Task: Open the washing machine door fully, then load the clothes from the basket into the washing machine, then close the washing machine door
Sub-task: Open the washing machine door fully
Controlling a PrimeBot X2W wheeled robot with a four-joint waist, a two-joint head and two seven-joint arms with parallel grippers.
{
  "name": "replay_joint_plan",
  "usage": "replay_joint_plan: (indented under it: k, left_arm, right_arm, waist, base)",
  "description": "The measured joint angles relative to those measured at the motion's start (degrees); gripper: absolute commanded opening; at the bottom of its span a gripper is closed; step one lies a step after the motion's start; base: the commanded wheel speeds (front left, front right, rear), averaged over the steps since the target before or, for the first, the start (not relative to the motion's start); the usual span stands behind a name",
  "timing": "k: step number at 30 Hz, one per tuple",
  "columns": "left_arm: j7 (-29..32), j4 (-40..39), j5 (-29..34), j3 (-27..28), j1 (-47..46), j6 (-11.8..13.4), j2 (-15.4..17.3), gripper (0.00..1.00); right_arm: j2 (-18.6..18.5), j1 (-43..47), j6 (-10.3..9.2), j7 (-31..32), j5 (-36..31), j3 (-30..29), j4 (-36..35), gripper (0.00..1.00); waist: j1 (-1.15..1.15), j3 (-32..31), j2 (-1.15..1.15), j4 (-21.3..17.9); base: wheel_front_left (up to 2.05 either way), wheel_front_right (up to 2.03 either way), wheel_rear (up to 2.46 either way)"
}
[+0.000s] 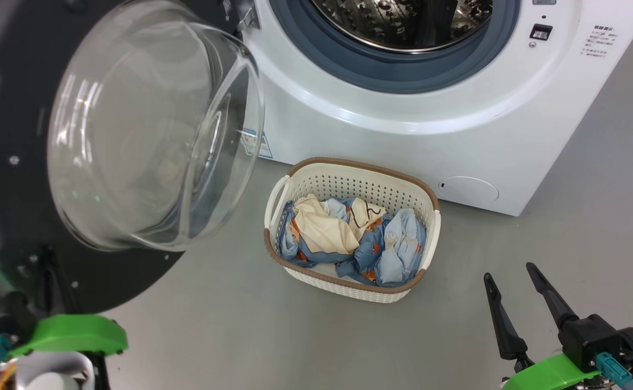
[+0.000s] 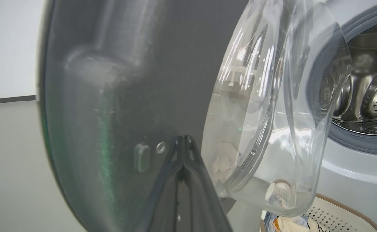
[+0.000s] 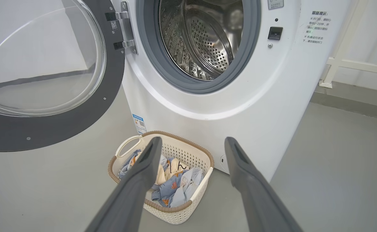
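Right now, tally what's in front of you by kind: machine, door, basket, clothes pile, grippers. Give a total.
Washing machine: 1
Door: 1
Basket: 1
Clothes pile: 1
Grippers: 2, left gripper and right gripper
Total: 6

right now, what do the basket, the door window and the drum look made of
basket: looks like moulded plastic, matte cream, with neat holes and a brown woven-look rim.
door window: clear and glossy with bright glints; glass or hard plastic, can't tell.
drum: shiny perforated metal, likely stainless steel.
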Motion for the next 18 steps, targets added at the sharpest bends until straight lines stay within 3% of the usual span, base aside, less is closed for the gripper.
replay_joint_plan:
  k: [18]
  left_arm:
    - [-0.24, 15.97, 0.82, 9.31, -10.63, -10.18, 0.05, 0.0]
  right_arm:
    - [-0.31, -0.12, 0.0, 1.33, -0.37, 0.08, -1.45, 1.0]
  waist:
    - [0.0, 1.23, 0.0, -0.72]
  base:
    - [0.0, 0.0, 0.0]
